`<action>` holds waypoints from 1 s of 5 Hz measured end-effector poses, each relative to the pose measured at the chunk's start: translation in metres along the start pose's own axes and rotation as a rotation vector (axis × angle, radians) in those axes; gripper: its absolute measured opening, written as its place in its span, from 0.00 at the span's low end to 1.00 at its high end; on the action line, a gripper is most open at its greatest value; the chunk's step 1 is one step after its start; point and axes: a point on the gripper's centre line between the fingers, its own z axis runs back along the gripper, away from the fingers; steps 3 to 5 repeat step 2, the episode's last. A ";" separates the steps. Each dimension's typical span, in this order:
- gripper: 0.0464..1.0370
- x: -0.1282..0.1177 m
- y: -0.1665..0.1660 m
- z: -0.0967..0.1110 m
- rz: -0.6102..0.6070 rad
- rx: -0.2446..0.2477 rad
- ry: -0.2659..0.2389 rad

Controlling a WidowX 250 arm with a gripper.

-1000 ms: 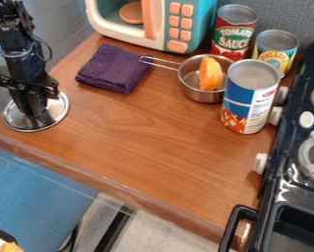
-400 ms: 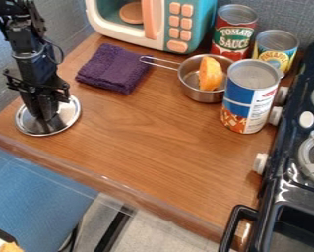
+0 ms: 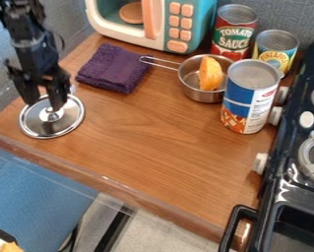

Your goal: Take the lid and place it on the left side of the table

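Here's the metal lid (image 3: 35, 124), out at the left end of the wooden countertop (image 3: 152, 140), lying flat with its round knob (image 3: 52, 116) up, and right over it hangs the black gripper (image 3: 45, 103), coming in from the upper left! The fingers are spread, with a clear gap between them, pointing down at the lid's far half. Look at the knob: in this view it sits just below the tips, across from the gap but closer to the finger on the towel's side, and it is not pinched. Whether either tip brushes the metal, the angle doesn't tell. Beyond, a folded purple towel (image 3: 113, 68) lies near the lid, apart from its rim, in front of the toy microwave (image 3: 202, 22). Over to the right, it's the small steel saucepan (image 3: 192, 89), an orange wedge (image 3: 210, 74) propped up inside, its wire handle towards the towel. A tall blue-and-white can (image 3: 246, 101) stands beside it, a red-labelled can (image 3: 233, 34) and a yellow-labelled can (image 3: 275, 48) behind, and the black toy stove (image 3: 287, 172) runs down the right edge.
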 end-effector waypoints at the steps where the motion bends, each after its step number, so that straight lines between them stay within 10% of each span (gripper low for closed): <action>1: 0.97 0.004 -0.001 0.030 -0.012 0.007 -0.075; 5: 0.97 0.001 0.003 0.037 -0.014 0.011 -0.082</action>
